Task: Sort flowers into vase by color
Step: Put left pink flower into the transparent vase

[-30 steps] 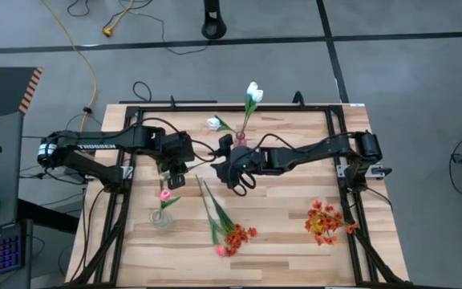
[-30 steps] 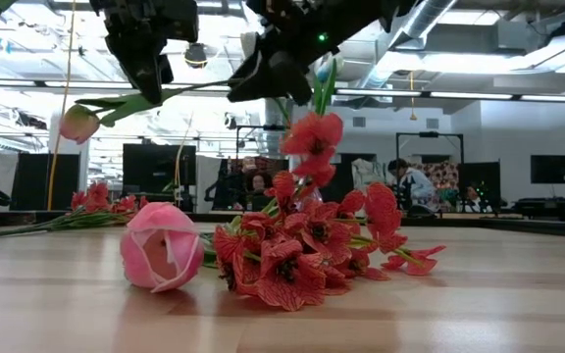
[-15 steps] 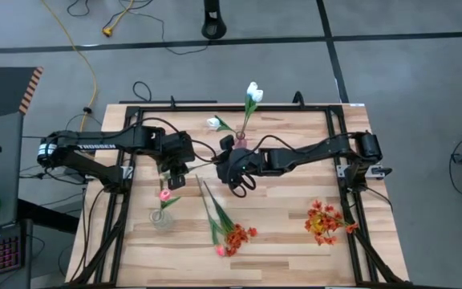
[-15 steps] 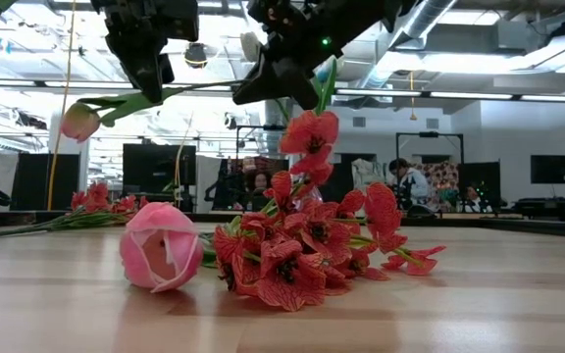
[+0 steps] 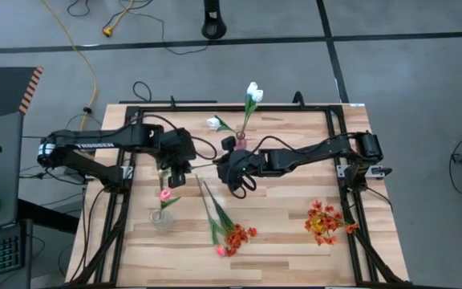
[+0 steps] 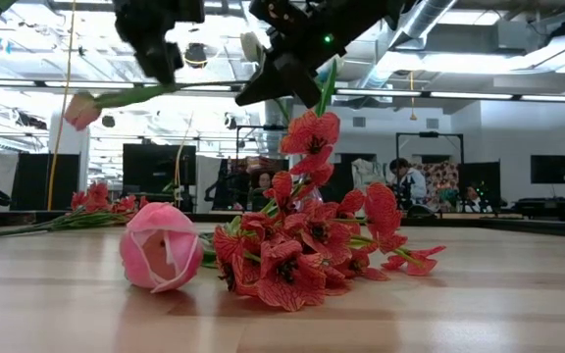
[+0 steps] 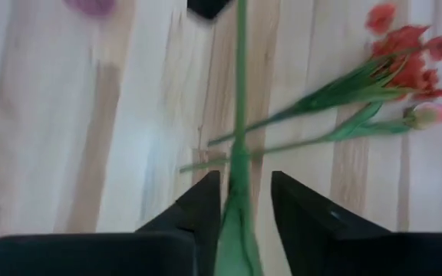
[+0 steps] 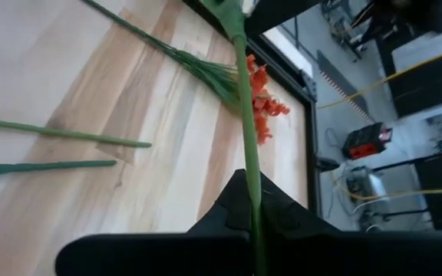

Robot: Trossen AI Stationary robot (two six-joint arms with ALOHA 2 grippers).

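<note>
Green stem point(image 7: 239, 165) seemingly between left pincer point(image 7: 240, 201) fingers.

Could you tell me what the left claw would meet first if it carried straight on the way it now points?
Probably the tabletop. The left claw, shut on a pink tulip's stem, points down at the wood. The two loose stems on the table cross just ahead of it, so it might touch those first; depth is unclear.

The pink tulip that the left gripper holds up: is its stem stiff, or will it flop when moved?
Probably fairly stiff: the pink tulip juts sideways from the left gripper, its stem nearly straight, sagging only a little toward the bloom. It seems light, since a pinch on the thin stem alone carries it. The far bloom may sway during a quick move.
</note>
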